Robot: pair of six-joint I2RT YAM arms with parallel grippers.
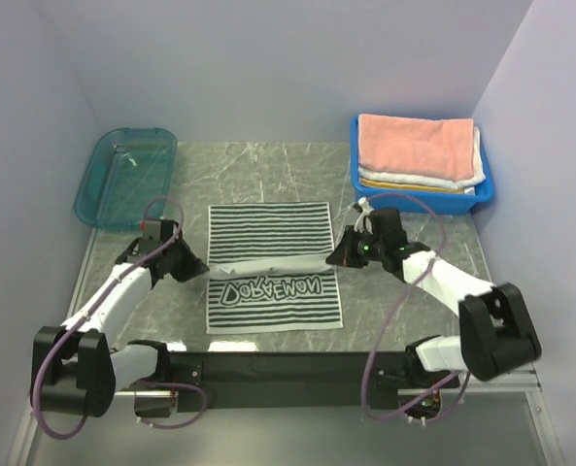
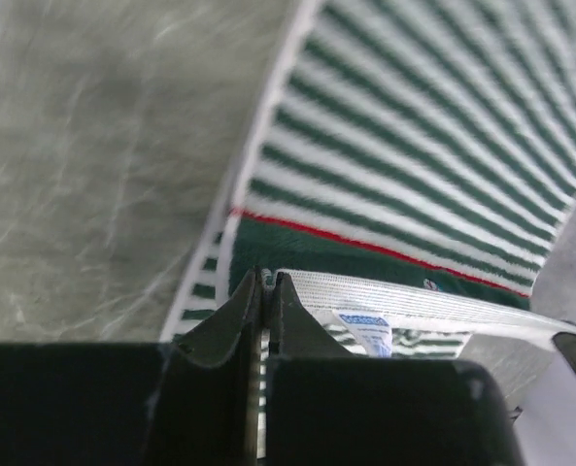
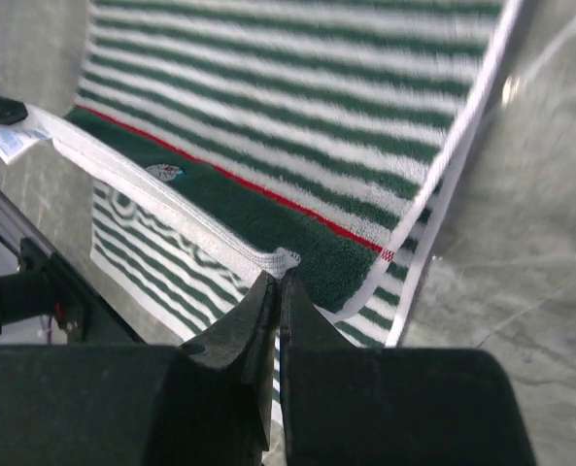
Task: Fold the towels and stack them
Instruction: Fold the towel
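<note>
A dark-and-white striped towel (image 1: pixel 268 233) lies spread in the middle of the table, its far edge lifted and carried over the rest while the lettered underside shows. My left gripper (image 1: pixel 202 266) is shut on the left corner of that raised edge (image 2: pixel 297 282). My right gripper (image 1: pixel 338 256) is shut on the right corner (image 3: pixel 286 258). The white hem stretches taut between the two grippers (image 2: pixel 261 282) (image 3: pixel 278 282). A salmon pink towel (image 1: pixel 416 146) tops a pile of folded towels, white and yellow beneath it, in the blue basket (image 1: pixel 482 194) at the back right.
A teal tray (image 1: pixel 101 184) sits at the back left. Purple walls close in the table on three sides. Marble tabletop (image 1: pixel 394 301) shows around the towel.
</note>
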